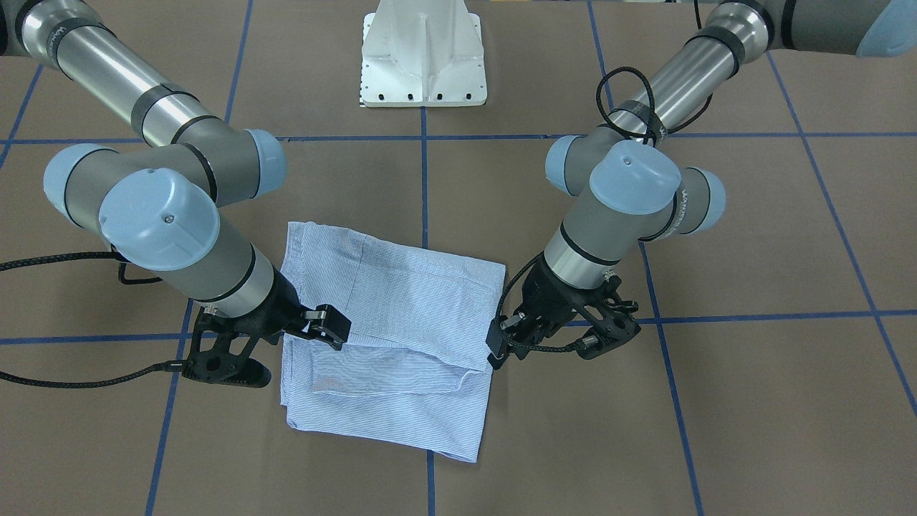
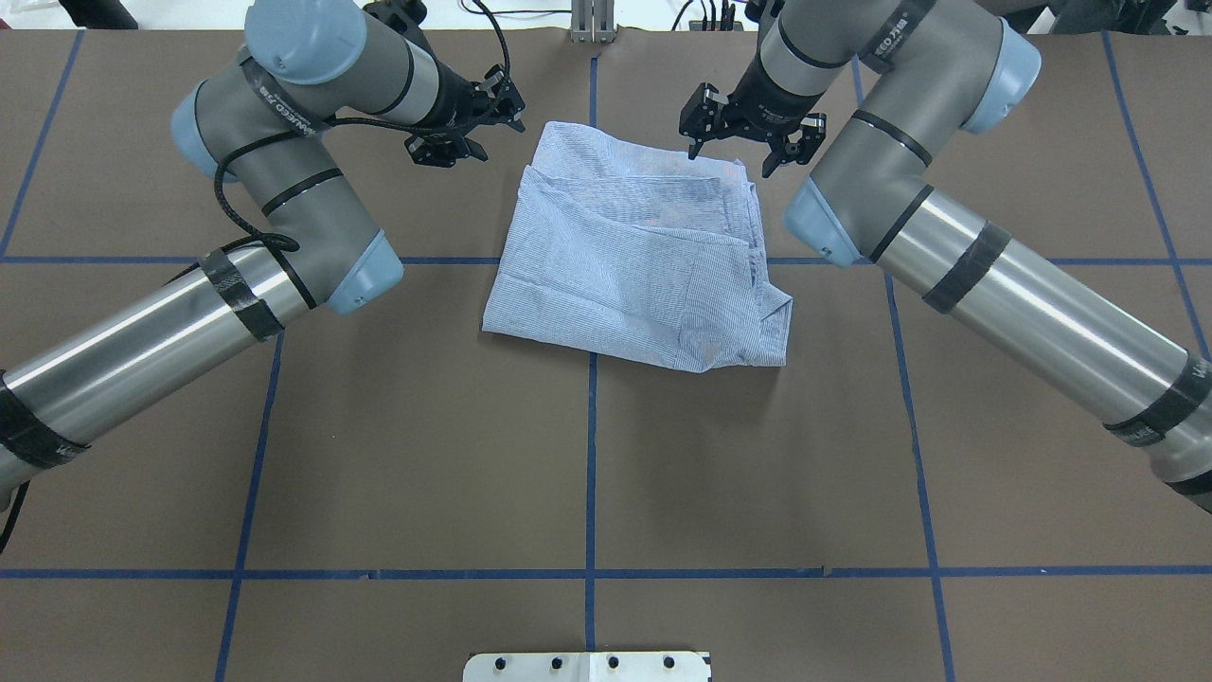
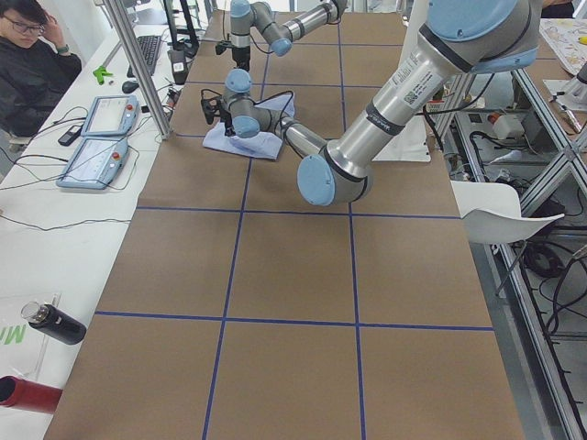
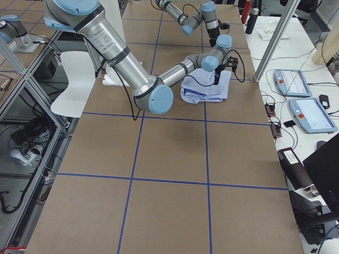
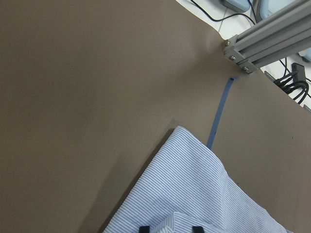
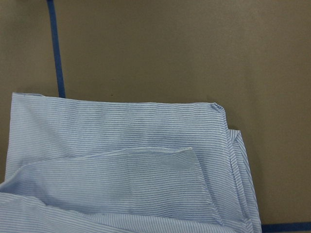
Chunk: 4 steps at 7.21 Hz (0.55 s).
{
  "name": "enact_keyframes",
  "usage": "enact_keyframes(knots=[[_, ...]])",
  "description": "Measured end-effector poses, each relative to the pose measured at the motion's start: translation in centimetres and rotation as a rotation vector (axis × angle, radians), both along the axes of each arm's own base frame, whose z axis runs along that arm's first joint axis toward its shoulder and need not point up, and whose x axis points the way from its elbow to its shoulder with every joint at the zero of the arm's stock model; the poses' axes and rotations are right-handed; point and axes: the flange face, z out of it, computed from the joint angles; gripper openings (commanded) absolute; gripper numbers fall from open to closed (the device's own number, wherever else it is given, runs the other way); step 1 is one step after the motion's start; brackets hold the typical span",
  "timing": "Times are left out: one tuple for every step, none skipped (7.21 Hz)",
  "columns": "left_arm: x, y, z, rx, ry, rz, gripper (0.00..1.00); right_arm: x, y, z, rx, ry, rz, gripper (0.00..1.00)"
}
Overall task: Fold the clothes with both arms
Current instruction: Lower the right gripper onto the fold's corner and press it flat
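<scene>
The light-blue striped shirt lies folded into a rough rectangle on the brown table, at the far middle from the robot. It also shows in the front view and both wrist views. My left gripper is open and empty, just off the shirt's far left corner, seen at the right of the front view. My right gripper is open and empty over the shirt's far right edge, one finger above the cloth. Collar, label and buttons are hidden.
The white pedestal base stands at the robot's side of the table. Blue tape lines grid the brown table. An aluminium frame post stands beyond the far edge. An operator and teach pendants sit there too.
</scene>
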Motion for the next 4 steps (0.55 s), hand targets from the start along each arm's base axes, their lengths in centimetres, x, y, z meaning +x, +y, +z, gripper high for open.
enact_keyframes(knots=[[-0.5,0.3,-1.1,-0.002,-0.001,-0.001,0.93,-1.1,1.2,1.8,0.038,-0.015,-0.029,1.0],[-0.8,0.6,-1.9,-0.004,-0.002,-0.002,0.93,-1.9,2.1,3.0,0.053,-0.021,-0.046,1.0],[-1.0,0.7,-2.2,-0.004,-0.003,-0.002,0.93,-2.5,2.6,3.7,0.061,-0.019,-0.061,0.98],[-1.0,0.8,-2.3,-0.004,-0.003,-0.003,0.93,-2.8,2.6,4.4,0.074,-0.008,-0.072,0.95]])
